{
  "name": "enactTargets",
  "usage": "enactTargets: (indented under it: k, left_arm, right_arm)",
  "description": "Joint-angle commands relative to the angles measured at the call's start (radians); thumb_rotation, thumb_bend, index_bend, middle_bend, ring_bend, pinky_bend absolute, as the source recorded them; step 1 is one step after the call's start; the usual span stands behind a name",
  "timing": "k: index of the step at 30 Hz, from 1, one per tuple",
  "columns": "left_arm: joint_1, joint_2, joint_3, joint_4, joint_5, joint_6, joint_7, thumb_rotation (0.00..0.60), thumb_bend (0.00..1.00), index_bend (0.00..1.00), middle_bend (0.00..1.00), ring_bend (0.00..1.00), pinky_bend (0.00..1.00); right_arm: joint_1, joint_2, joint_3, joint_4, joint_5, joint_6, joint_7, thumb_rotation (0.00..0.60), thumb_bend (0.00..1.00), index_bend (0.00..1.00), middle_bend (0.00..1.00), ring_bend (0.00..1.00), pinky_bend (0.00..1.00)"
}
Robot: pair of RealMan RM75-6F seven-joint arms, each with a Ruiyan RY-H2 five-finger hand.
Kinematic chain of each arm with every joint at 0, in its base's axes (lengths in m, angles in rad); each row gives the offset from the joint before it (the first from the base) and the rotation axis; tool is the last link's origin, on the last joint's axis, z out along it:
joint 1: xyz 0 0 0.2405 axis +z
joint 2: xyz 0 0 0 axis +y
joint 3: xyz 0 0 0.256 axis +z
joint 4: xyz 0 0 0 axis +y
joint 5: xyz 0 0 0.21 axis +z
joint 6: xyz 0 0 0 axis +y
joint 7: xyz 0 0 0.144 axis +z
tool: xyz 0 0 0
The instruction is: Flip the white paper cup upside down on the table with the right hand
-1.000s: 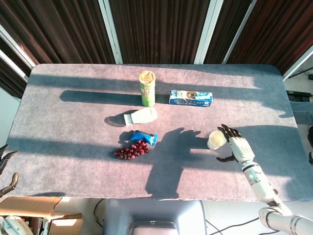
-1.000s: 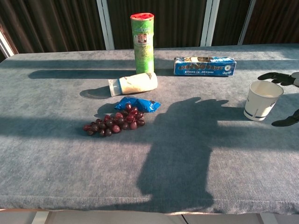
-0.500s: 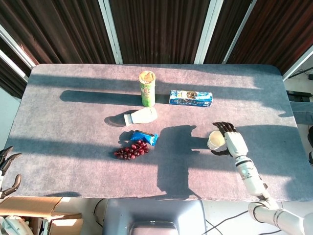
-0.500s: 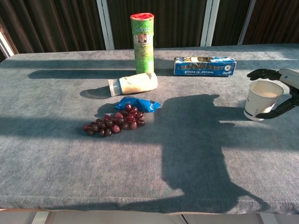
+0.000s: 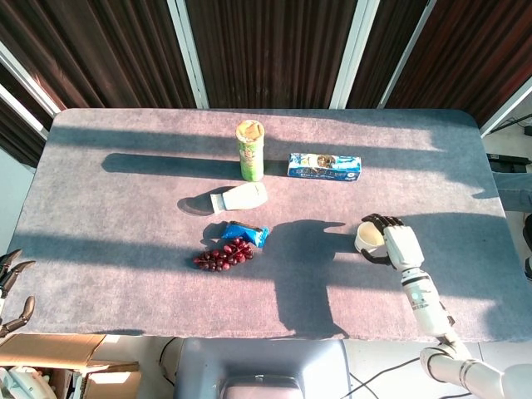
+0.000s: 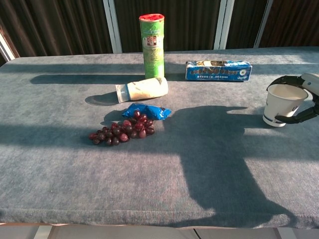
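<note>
Wrapping my right robot hand around the white paper cup, I have dark fingers curled over the far side of the rim and the thumb low on the near side, so the cup sits inside the grasp. It stands upright, mouth up, on the table near the right edge; I cannot tell whether its base has left the surface. I judge this side-on hold suits the wrist roll needed to turn it over. The cup lies just left of my palm in the head view, well apart from the grapes and the biscuit box. My left robot hand hangs off the table's left edge, fingers apart, holding nothing.
</note>
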Motion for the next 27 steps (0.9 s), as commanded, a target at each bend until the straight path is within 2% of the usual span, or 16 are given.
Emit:
enactTargets:
  k: [1,5,8,12,18,24,27]
  left_arm:
    - [0.001,0.001,0.0,-0.001,-0.002,0.0,-0.001,0.6,0.48,0.21,0.05,0.0,0.13]
    - [0.001,0.002,0.0,-0.003,0.0,0.001,-0.002,0.6,0.48,0.21,0.05,0.0,0.13]
    - [0.001,0.002,0.001,-0.004,0.001,-0.001,0.0,0.6,0.48,0.21,0.05,0.0,0.13]
    - [0.0,0.004,0.002,-0.006,0.001,-0.003,0.002,0.6,0.48,0.21,0.05,0.0,0.13]
    - [-0.001,0.005,0.004,-0.009,0.004,-0.008,0.005,0.6,0.48,0.21,0.05,0.0,0.13]
    - [-0.001,0.007,0.005,-0.011,0.001,-0.011,0.005,0.6,0.48,0.21,0.05,0.0,0.13]
    - [-0.001,0.008,0.005,-0.012,0.002,-0.012,0.003,0.6,0.48,0.21,0.05,0.0,0.13]
  right_arm:
    - [-0.012,-0.002,0.003,-0.01,-0.019,0.061,-0.054,0.6,0.75,0.58,0.47,0.42,0.46]
    - [-0.013,0.038,-0.006,-0.096,-0.044,0.103,-0.216,0.6,0.77,0.59,0.48,0.43,0.47]
    - [-0.007,0.095,-0.012,-0.22,-0.043,0.09,-0.442,0.6,0.77,0.6,0.48,0.44,0.48]
    - [0.01,0.168,-0.013,-0.397,-0.004,0.041,-0.809,0.6,0.77,0.61,0.48,0.45,0.49]
    - [0.047,0.221,-0.004,-0.573,0.106,-0.038,-1.211,0.6,0.77,0.61,0.48,0.45,0.49]
    - [0.087,0.245,-0.003,-0.696,0.342,-0.132,-1.469,0.6,0.77,0.61,0.48,0.45,0.49]
    - [0.106,0.234,-0.01,-0.699,0.418,-0.153,-1.5,0.6,0.77,0.6,0.48,0.45,0.49]
